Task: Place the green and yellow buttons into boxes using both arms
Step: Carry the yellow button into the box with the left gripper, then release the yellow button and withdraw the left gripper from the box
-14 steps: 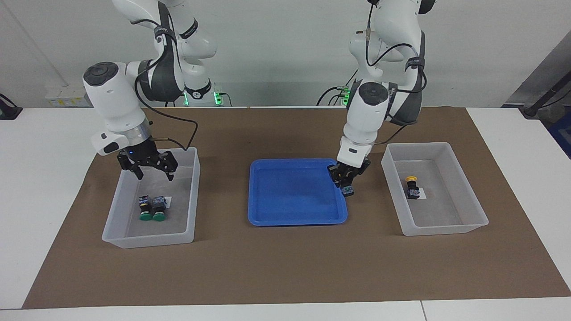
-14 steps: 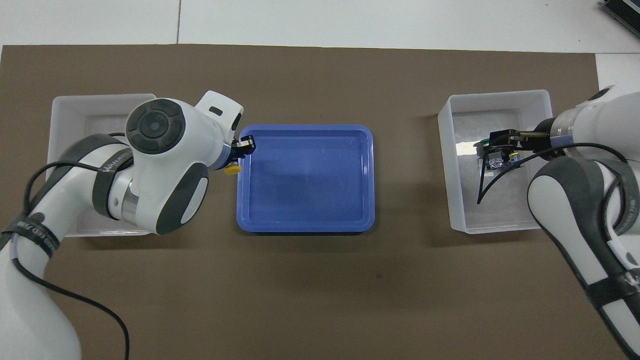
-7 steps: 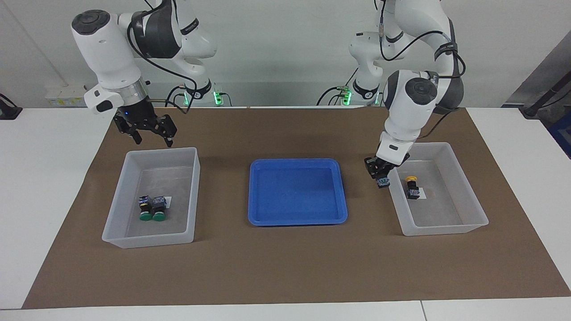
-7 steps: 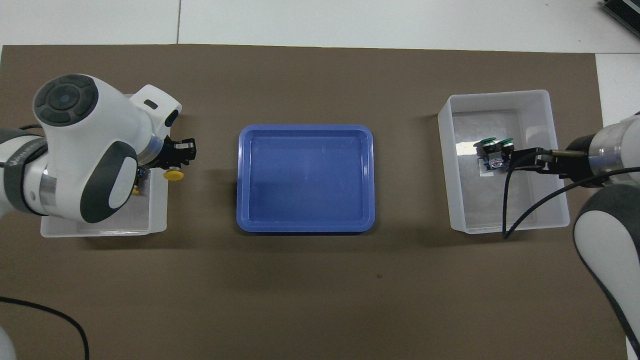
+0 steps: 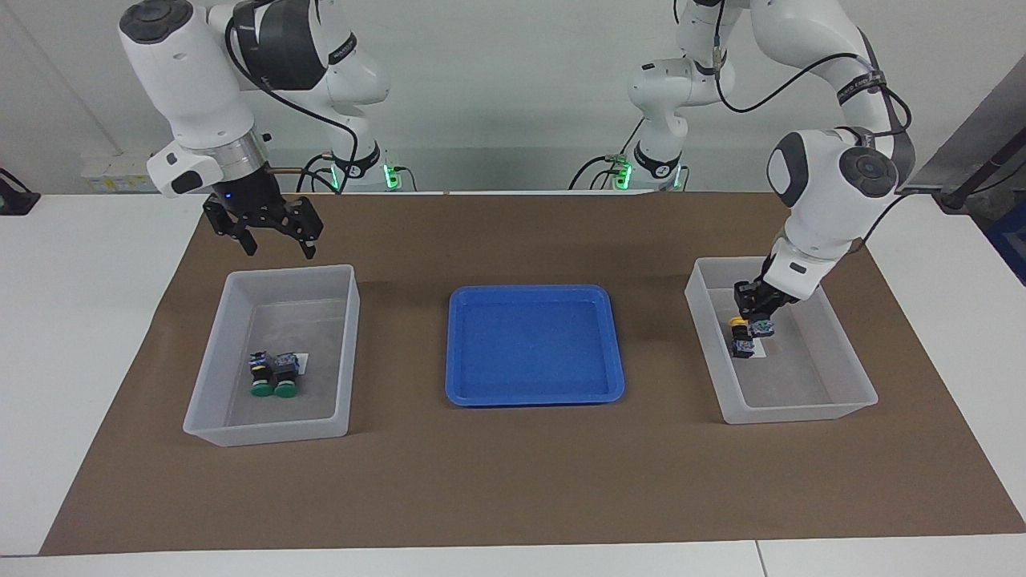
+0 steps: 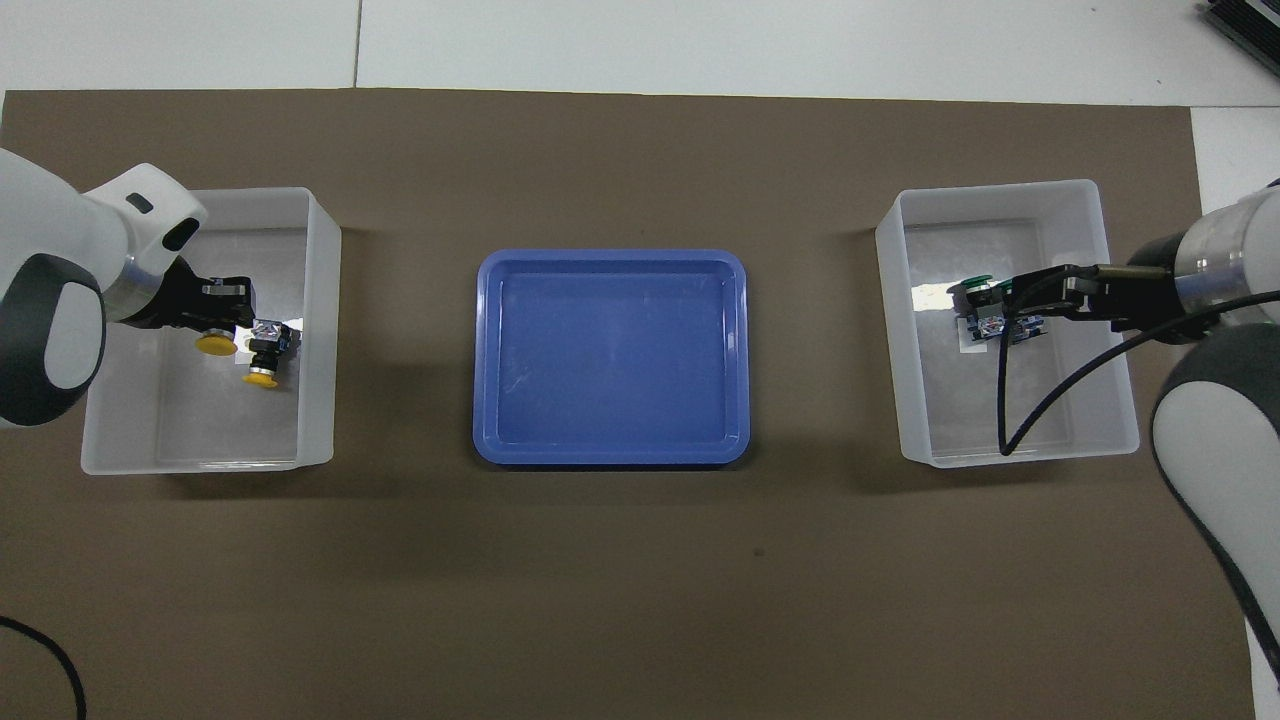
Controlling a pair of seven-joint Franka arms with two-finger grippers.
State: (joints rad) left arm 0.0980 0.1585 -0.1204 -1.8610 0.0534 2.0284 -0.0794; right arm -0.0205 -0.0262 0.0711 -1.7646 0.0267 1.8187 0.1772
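Against a plain pale wall, the facing view shows a white worktop [image 5: 80, 320] under a matte brown mat [image 5: 513, 473]. At the middle of the mat lies a glossy, shallow blue tray [image 5: 535, 396] with rounded corners. A translucent whitish box [image 5: 341, 353] toward the right arm's end holds 2 green buttons [image 5: 272, 375] lying side by side. The right tool [image 5: 273, 234] hangs above the inside of that box, fingers spread apart and holding nothing. In the other box [image 5: 850, 385], the left tool [image 5: 753, 308] is clamped on a yellow button [image 5: 759, 327], right over a second yellow button [image 5: 741, 340] lying on the floor.

From overhead, the tray [image 6: 485, 360] sits between both boxes [image 6: 318, 330] [image 6: 895, 330]. The left tool [image 6: 228, 305] carries its yellow-capped button [image 6: 216, 344] beside the resting one [image 6: 265, 362]. The right tool [image 6: 1040, 290] partly hides the green buttons [image 6: 982, 298].
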